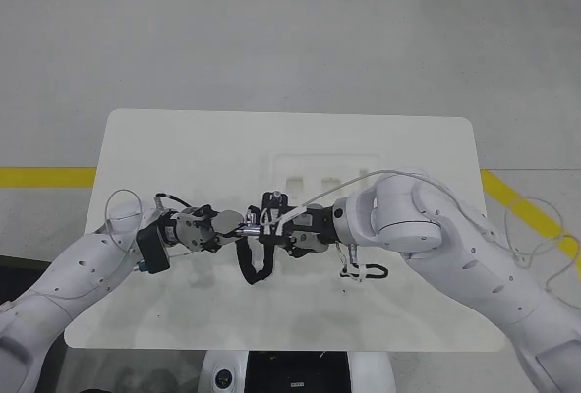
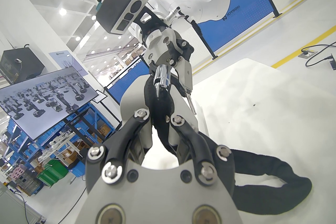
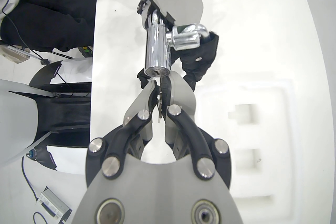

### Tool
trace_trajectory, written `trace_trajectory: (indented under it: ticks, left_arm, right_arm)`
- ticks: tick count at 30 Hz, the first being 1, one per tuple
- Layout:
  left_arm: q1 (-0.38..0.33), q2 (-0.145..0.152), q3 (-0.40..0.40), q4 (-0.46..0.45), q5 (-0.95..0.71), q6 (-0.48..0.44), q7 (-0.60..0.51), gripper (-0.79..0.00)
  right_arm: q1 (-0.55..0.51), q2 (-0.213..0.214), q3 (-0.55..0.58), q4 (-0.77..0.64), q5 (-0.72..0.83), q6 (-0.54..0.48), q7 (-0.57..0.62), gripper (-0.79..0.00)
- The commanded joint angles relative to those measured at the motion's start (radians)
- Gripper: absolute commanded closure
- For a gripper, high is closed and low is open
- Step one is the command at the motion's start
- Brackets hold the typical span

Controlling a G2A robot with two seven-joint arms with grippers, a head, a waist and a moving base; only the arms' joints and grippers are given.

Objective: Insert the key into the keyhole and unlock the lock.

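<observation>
Right wrist view: right pincer (image 3: 159, 84) clamps the key (image 3: 158, 105), seemingly touching the lock (image 3: 156, 47).

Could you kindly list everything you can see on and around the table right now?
lock: one, chrome, held above the table in the left tool
cable: one loop, black, hanging from the lock
key: one, silver, in the right tool, tip by the lock's keyhole
arm cable: one, black, attached to the right arm above the table
table: one, white, with shallow recesses
floor stripes: two, yellow, flanking the table
left tool: one, grey-black, shut on the lock
right tool: one, grey-black, shut on the key
</observation>
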Motion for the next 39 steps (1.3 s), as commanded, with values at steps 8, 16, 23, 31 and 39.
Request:
trace_trajectory:
  ticks: [8, 16, 23, 31, 39]
  left_arm:
    - [-0.023, -0.011, 0.0, 0.048, 0.047, -0.049, 0.0, 0.0]
    - [-0.062, -0.016, 0.011, 0.067, 0.092, -0.059, 0.0, 0.0]
    - [-0.092, -0.017, 0.036, 0.06, 0.108, -0.074, -0.015, 0.0]
    - [-0.113, -0.019, 0.059, 0.056, 0.11, -0.079, -0.02, 0.0]
    - [-0.108, -0.015, 0.073, 0.078, 0.08, -0.059, 0.0, 0.0]
  right_arm:
    - [0.012, -0.006, -0.007, -0.019, -0.003, -0.011, -0.004, 0.0]
    - [0.027, -0.014, -0.022, -0.024, -0.003, -0.011, 0.002, 0.0]
    - [0.039, -0.022, -0.034, -0.016, 0.0, -0.009, 0.004, 0.0]
    - [0.043, -0.026, -0.036, -0.007, -0.003, -0.009, 0.006, 0.0]
    - [0.011, -0.011, 0.012, -0.018, -0.008, -0.004, 0.014, 0.0]
